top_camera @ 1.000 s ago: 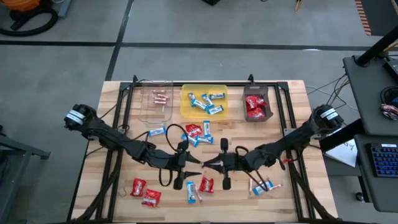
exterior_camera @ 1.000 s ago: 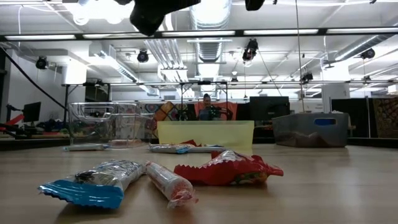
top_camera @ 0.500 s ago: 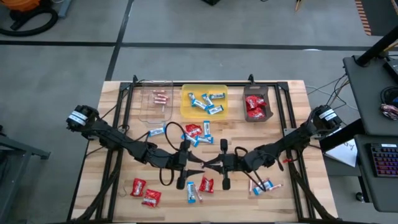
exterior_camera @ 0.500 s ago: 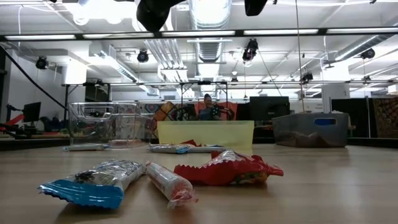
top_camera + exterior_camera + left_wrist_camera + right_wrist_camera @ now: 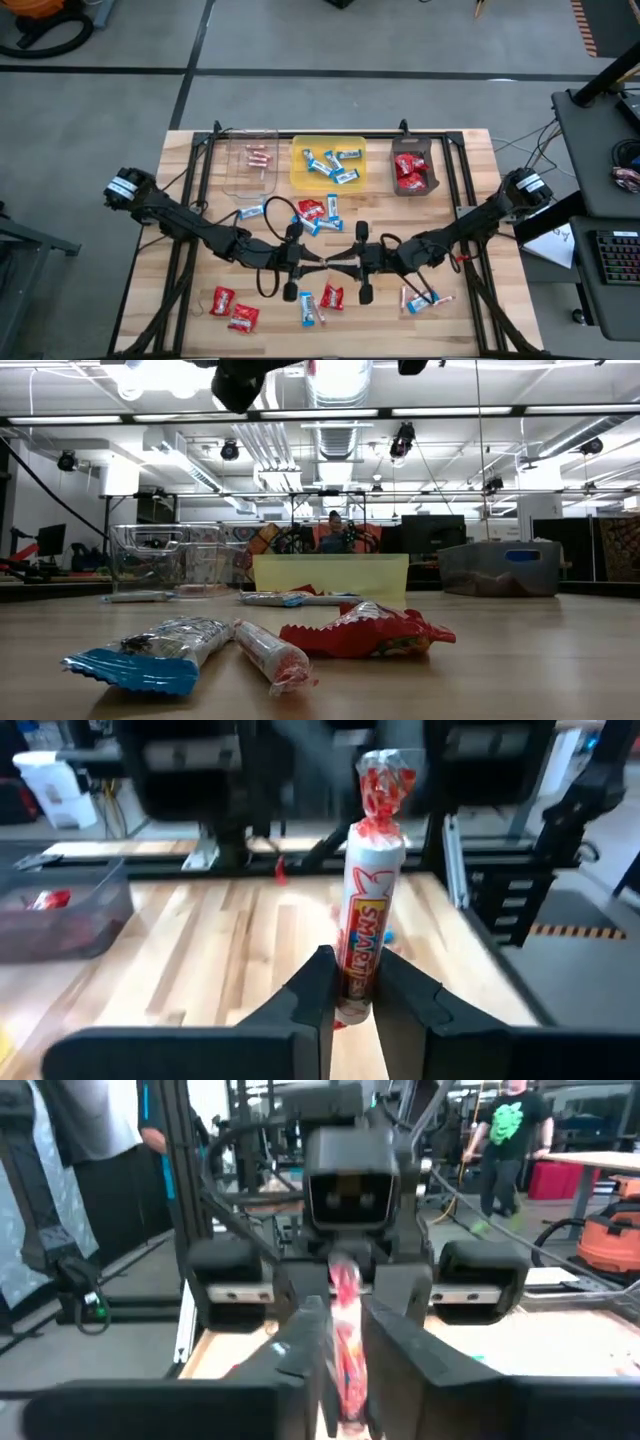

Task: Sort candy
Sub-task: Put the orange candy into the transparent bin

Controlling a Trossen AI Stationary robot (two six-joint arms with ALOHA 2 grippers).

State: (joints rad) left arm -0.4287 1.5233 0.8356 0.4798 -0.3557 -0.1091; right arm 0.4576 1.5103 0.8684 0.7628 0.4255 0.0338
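Observation:
A thin pinkish candy stick [image 5: 368, 890] hangs in the air over the middle of the table, between my two grippers, which face each other tip to tip. My left gripper [image 5: 350, 995] comes from the table's left and is shut on the stick. My right gripper [image 5: 345, 1345] comes from the right and is open a little, its fingers on either side of the stick's other end [image 5: 345, 1315]. In the high view the two meet at the stick [image 5: 330, 263]. More candy lies loose on the wood: red packets [image 5: 232, 310], blue-and-white bars [image 5: 312, 308]. My left gripper pinches the end of the stick nearest to it [image 5: 352, 982] between its two fingers. The fingers lie about level, come from the table's left and run along the stick. The stick juts out past the fingertips toward my right gripper, lifted clear of the table.
Along the far edge stand a clear tray [image 5: 252, 165], a yellow tray [image 5: 300, 170] and a dark tray [image 5: 415, 150], each with some candy inside. Loose candy lies in a cluster [image 5: 318, 213] behind the grippers and at the near right [image 5: 425, 298]. A person [image 5: 515, 1125] moves beyond the table.
My left gripper has shut on the candy stick, its forked fingertips drawn together in the high view. Both arms have stayed in place, and the stick has stayed in the air between them.

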